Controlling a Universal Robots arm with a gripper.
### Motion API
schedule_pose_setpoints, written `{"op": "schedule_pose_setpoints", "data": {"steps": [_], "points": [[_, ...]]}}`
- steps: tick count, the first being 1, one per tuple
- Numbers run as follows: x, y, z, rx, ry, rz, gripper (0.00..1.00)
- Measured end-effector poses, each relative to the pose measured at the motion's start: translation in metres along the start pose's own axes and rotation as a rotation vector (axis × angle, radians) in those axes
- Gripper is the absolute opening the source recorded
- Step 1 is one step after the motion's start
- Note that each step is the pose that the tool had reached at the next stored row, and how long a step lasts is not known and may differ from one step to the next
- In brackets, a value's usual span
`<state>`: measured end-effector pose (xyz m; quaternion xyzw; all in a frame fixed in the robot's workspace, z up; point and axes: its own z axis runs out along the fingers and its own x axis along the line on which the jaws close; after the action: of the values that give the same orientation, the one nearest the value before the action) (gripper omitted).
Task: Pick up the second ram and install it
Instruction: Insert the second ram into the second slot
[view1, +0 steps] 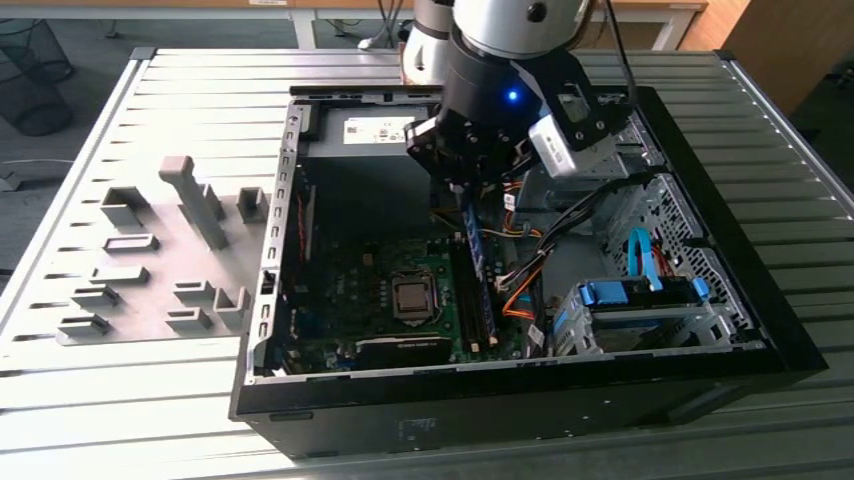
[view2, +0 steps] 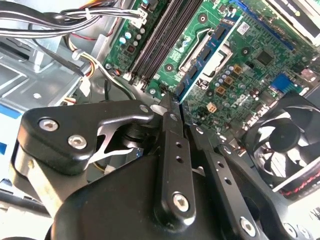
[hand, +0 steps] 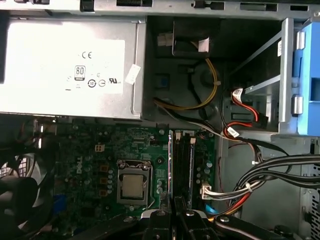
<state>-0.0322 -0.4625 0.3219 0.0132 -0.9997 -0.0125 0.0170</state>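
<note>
Exterior view: gripper (view1: 467, 185) lowered into the open computer case (view1: 747, 300) at frame centre, pinched narrow on the second ram (view1: 477, 262), held edge-down and slanting toward the memory slots (view1: 470, 300) right of the CPU socket (view1: 412, 297). Grey fixture blocks (view1: 200, 205) at left on the slatted bench (view1: 134, 400); blue drive-bay clips (view1: 627, 295) at lower right. Step in hand, by judgement: insertion, stick already lifted and brought over the board. Next move likely calls for squaring the stick with an open slot and pressing straight down evenly.

Second wrist view: black fingers (view2: 172, 150) closed together at lower centre, a thin blue edge clamped between; motherboard (view2: 250, 50) at upper right, cooling fan (view2: 287, 145) at right, neither plain from outside.

First wrist view: power supply (hand: 70, 60) at upper left, socket (hand: 133, 185) at lower centre, slots (hand: 184, 162) directly ahead of the gripper (hand: 176, 220) at bottom edge. Alignment with the slots readable here, not in the exterior view.
</note>
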Motion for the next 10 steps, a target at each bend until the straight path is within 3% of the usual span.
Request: {"op": "schedule_pose_setpoints", "data": {"steps": [10], "points": [[-0.0024, -0.0046, 0.0179, -0.001, -0.0007, 0.026, 0.14]]}}
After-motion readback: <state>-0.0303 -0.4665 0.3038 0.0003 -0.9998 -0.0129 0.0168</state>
